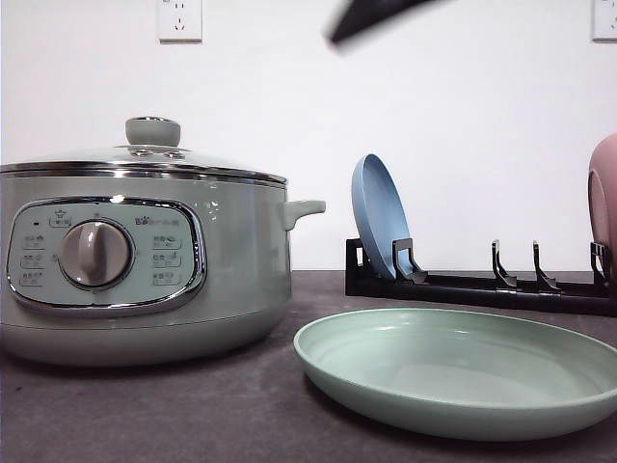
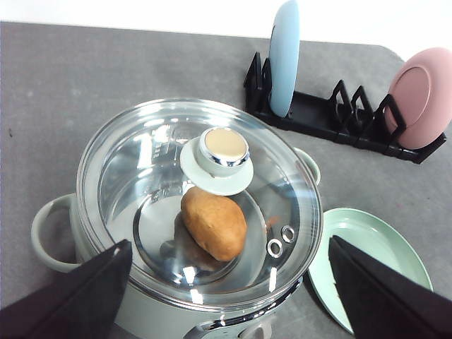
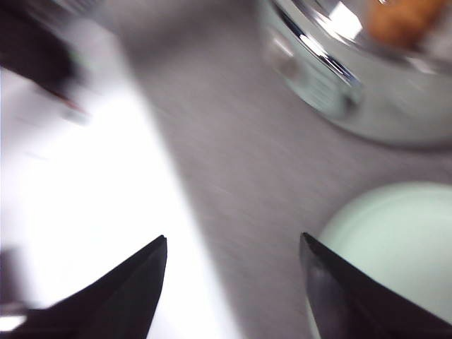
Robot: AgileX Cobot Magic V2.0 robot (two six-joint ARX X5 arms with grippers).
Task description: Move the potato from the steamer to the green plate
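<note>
The sage-green steamer (image 1: pixel 145 260) stands at the front left of the table with its glass lid (image 2: pixel 200 201) on. Through the lid the orange-brown potato (image 2: pixel 213 223) lies inside, beside the lid's knob (image 2: pixel 224 150). The pale green plate (image 1: pixel 463 371) lies flat and empty to the steamer's right. My left gripper (image 2: pixel 229 296) hovers open high above the steamer, its fingers (image 2: pixel 78 296) spread to either side of the lid. My right gripper (image 3: pixel 233 289) is open near the dark table's front edge, beside the green plate (image 3: pixel 392 247); that view is blurred.
A black dish rack (image 1: pixel 482 285) stands behind the green plate, holding a blue plate (image 1: pixel 379 217) upright at its left end and a pink plate (image 1: pixel 604 198) at its right end. A dark arm part (image 1: pixel 371 17) crosses the top of the front view.
</note>
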